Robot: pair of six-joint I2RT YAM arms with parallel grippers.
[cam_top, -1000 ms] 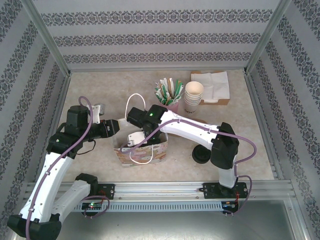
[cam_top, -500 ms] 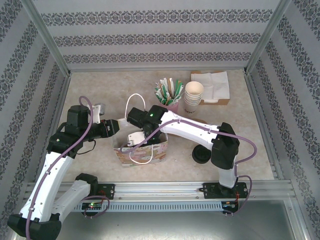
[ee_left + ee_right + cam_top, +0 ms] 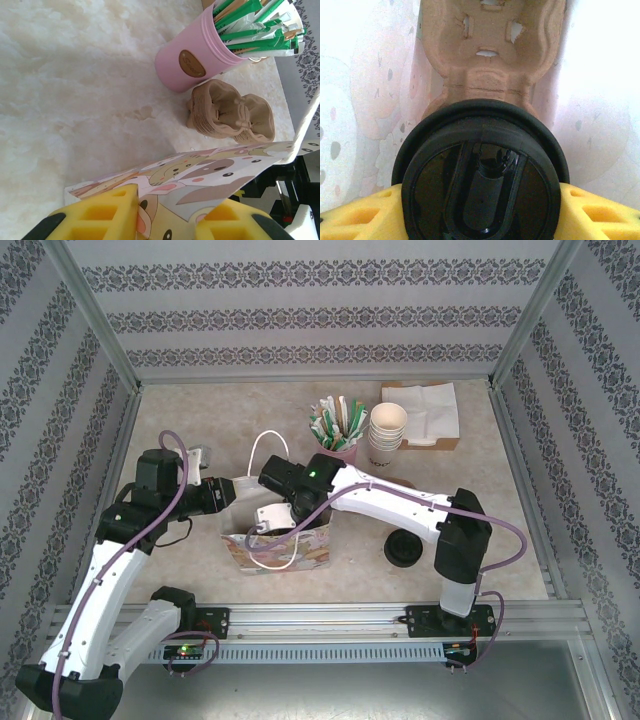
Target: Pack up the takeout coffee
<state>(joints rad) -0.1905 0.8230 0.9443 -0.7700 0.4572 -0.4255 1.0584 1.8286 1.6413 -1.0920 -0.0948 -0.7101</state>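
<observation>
The left pincer [image 3: 167, 212] has narrowed astride the paper bag [image 3: 215, 172] rim, grip uncertain; the right pincer [image 3: 480, 212], clasping the takeout coffee [image 3: 480, 165], stays inside.

White arms [image 3: 100, 580], purple cables [image 3: 505, 530], yellow jaws

Black plastic lid [image 3: 480, 175], smooth and glossy, soft highlights on the rim; carrier [image 3: 487, 35] of brown moulded pulp, matt and rough-grained. Thin printed paper bag [image 3: 200, 170], smooth with a slight sheen; pink cup [image 3: 172, 75] looks like smooth satin plastic, with a glossy brown label [image 3: 192, 63]. Cream table [image 3: 65, 90], mottled stone look, matt; rails [image 3: 330, 615] of bare brushed metal.
</observation>
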